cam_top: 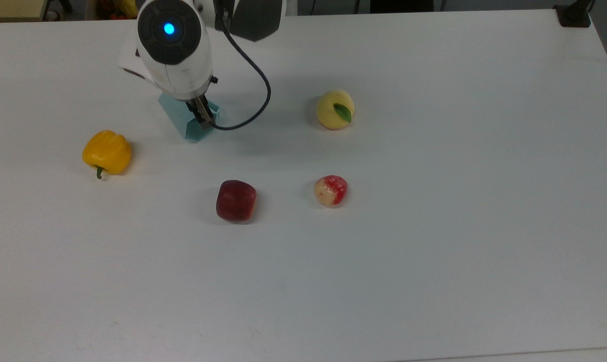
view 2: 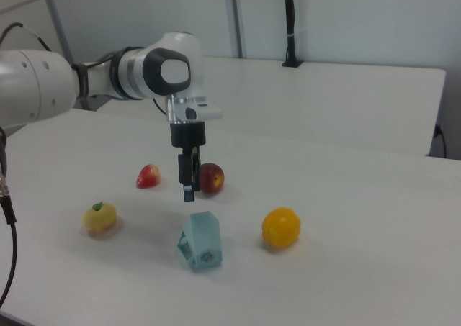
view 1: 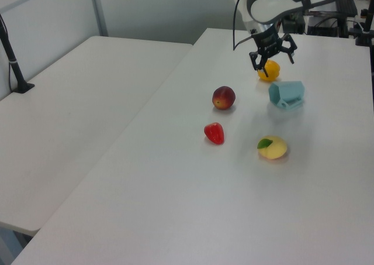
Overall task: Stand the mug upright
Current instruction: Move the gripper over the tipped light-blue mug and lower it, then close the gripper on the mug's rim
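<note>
A: How is the mug (cam_top: 190, 120) looking?

B: It is lying on its side on the white table (cam_top: 434, 226), a pale blue-teal thing with flat faces, a six-sided rim and a narrower base. In the left view (view 1: 286, 94) its open mouth is facing the left view's left, and the small angular handle is sitting low against the table. In the right view (view 2: 200, 242) the open mouth is pointing away, the base resting nearer the camera.

A: And the pincer?

B: The pincer (view 1: 270, 59) is hanging straight above the mug, not touching it; in the right view (view 2: 189, 178) there is a clear gap between its tips and the mug. Its two fingers are standing spread apart in the left view. In the top view (cam_top: 203, 114) the white arm is covering part of the mug.

A: What is lying around the pincer?

B: A yellow pepper (cam_top: 107, 152) is sitting to the top view's left of it, a yellow peach with a green leaf (cam_top: 335, 109) to the top view's right. A dark red fruit (cam_top: 236, 200) and a red-and-cream strawberry (cam_top: 330, 190) are lying below it in the top view, well apart from the mug.
</note>
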Tool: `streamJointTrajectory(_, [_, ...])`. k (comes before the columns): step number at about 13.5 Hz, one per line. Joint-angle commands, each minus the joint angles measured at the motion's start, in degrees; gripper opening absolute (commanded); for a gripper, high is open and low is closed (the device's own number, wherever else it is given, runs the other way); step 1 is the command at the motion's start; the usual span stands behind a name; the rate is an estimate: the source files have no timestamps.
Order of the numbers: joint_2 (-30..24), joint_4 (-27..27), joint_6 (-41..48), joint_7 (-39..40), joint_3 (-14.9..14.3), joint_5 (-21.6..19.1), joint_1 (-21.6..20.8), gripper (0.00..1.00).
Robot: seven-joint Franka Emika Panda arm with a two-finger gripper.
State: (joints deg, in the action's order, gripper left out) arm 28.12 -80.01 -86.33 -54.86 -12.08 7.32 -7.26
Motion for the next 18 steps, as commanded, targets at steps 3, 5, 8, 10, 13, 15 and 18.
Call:
streamJointTrajectory(3, [1.76, -1.64, -6.3, -2.0, -0.13, -0.38, -0.47, 1.0])
streamJointTrajectory(5, [1.68, -3.74, -6.22, -1.56, -0.05, -0.11, -0.56, 1.0])
streamJointTrajectory(8, [1.33, -7.0, -6.05, 0.72, 0.22, 2.08, -0.56, 1.0])
streamJointTrajectory(10, [1.15, -8.76, -6.04, 2.74, 0.22, 3.49, -0.39, 1.0])
streamJointTrajectory(13, [0.88, -11.31, -6.13, 4.67, 0.22, 6.48, -0.47, 0.91])
streamJointTrajectory(15, [0.62, -11.75, -6.22, 6.34, 0.13, 7.62, -0.3, 0.65])
streamJointTrajectory(18, [-0.08, -12.37, -6.31, 6.79, -0.22, 8.33, -0.56, 0.0])
